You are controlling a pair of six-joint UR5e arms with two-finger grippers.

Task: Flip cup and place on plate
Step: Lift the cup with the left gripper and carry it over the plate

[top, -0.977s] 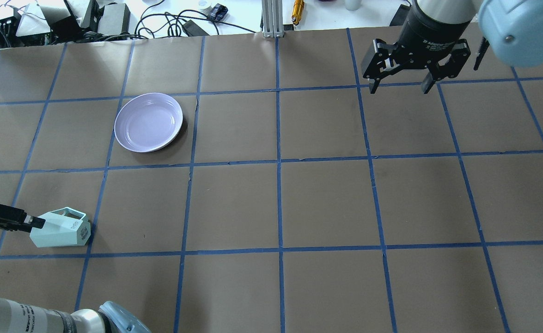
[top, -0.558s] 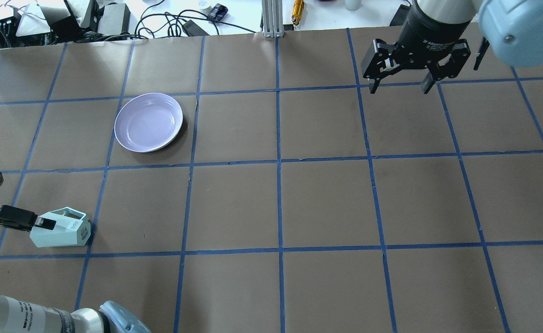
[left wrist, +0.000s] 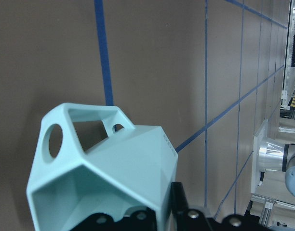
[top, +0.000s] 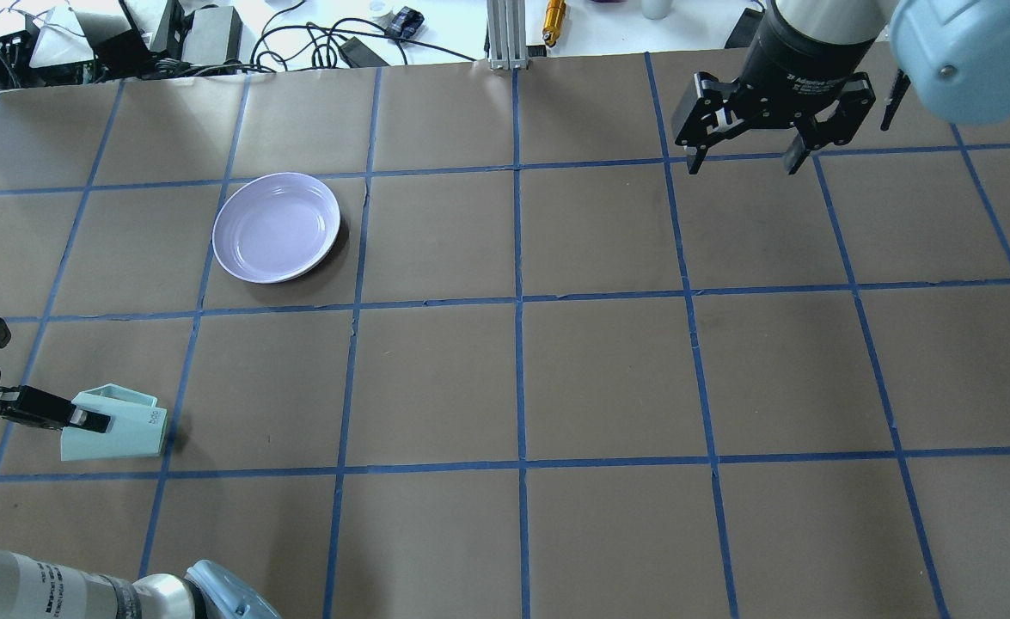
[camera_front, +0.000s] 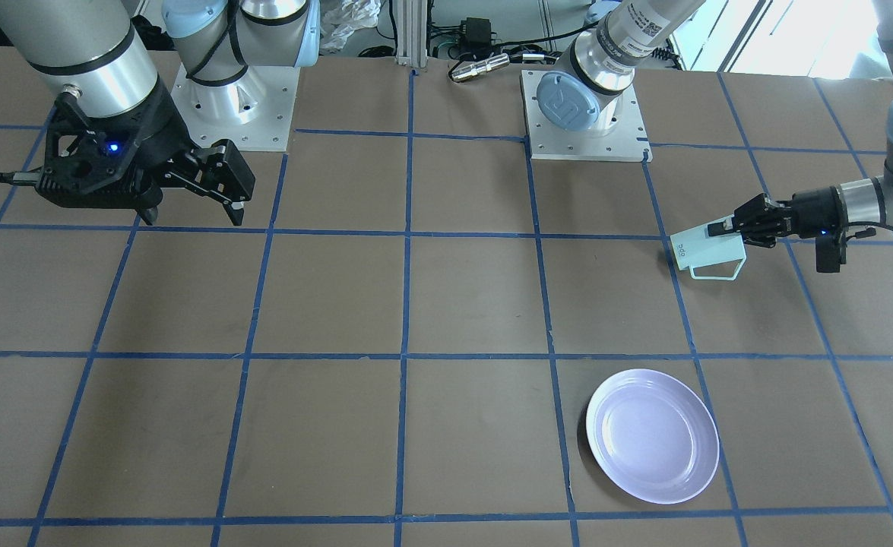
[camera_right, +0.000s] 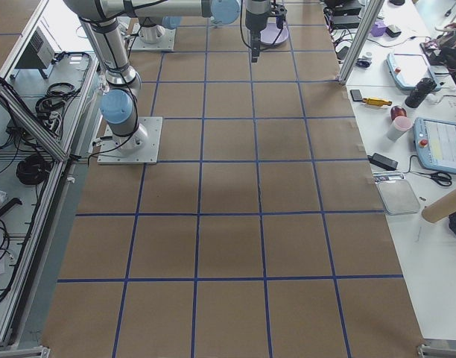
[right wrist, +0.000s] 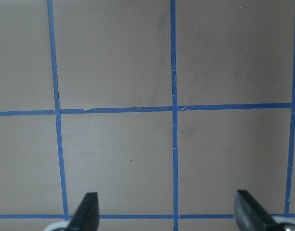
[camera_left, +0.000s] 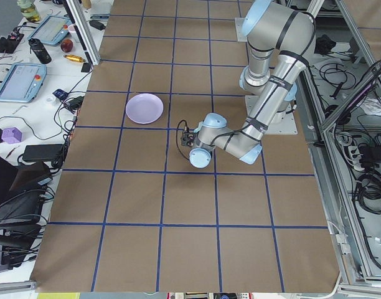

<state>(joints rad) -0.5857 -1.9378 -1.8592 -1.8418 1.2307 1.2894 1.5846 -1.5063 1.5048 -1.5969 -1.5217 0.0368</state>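
The left claw (top: pixel 94 421) is seen pinched on the small pale mint-green faceted cup (top: pixel 125 432), its black fingers pressed onto 1 wall at the open hexagonal mouth. The arm is stretched low and nearly level along the brown paper-covered desk (top: pixel 608 378), which is marked into squares by blue tape.

The cup is held on its side. Its base, with small dark lettering, is turned toward the middle of the desk, and its angular handle is pointed away from the robot. In the left wrist view the hollow mouth is seen right at the fingers, with the handle's opening above it. Whether the cup is resting on the desk or is raised just off it cannot be told.

The cup is found well in from the desk's edge on the robot's left. The round, shallow, glossy pale lavender plate (top: pixel 277 228) is seen well apart from it, 1 square farther from the robot and 1 square closer to the middle, flat on the desk.

Over on the robot's right, the right claw (top: pixel 741 166) is hung above the far part of the desk, pointed down, its 2 fingers spread wide. Only taped desk is shown between them in the right wrist view.
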